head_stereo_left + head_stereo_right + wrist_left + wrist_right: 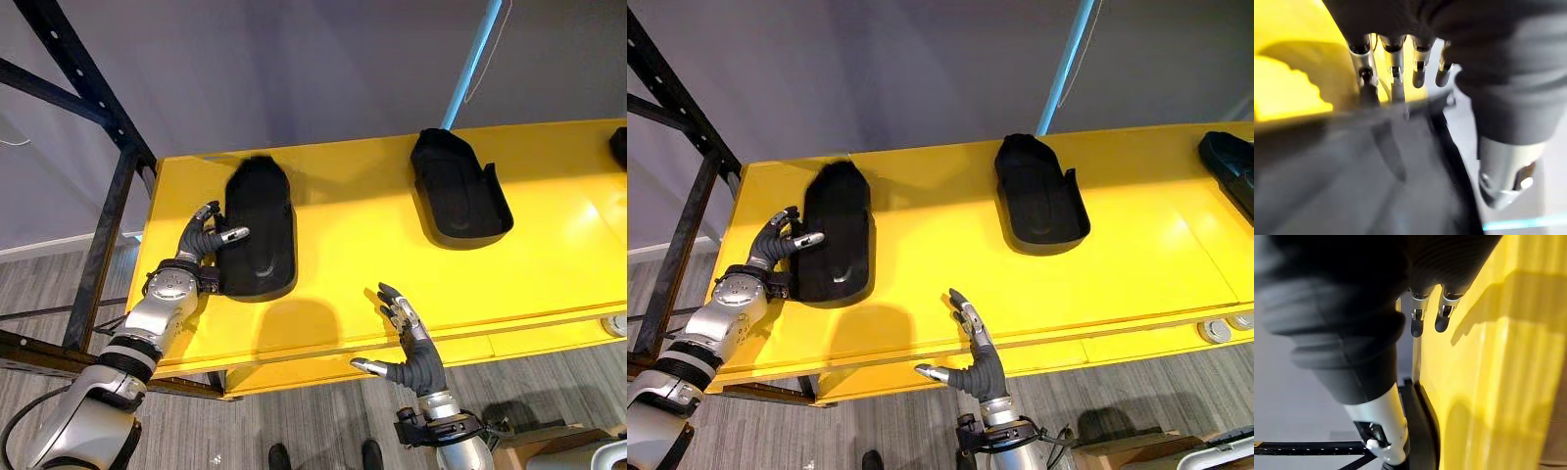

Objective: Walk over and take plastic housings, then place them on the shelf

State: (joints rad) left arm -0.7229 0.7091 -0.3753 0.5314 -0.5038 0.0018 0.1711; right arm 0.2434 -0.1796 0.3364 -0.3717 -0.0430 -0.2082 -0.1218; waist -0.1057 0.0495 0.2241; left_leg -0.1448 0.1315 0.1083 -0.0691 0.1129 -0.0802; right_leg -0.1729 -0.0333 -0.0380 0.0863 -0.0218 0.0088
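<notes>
Right hand [419, 360] nearest, fingers spread wide and holding nothing, hovering over the front edge of the yellow table [353, 245].

Left hand [196, 240] at the left housing [260, 235]: fingers bent at its left rim, thumb laid over onto its top; reads as open, not a pinch on the rim. The housing is flat on the table, not lifted.

Middle housing [456, 191] and a third housing [1227, 162] at the right edge lie untouched.

Progress: early; nothing carried or shelved yet.

Room: bare table between left and middle housings; black shelf frame [111, 211] stands close beside the left arm, so clearance looks tight there.
</notes>
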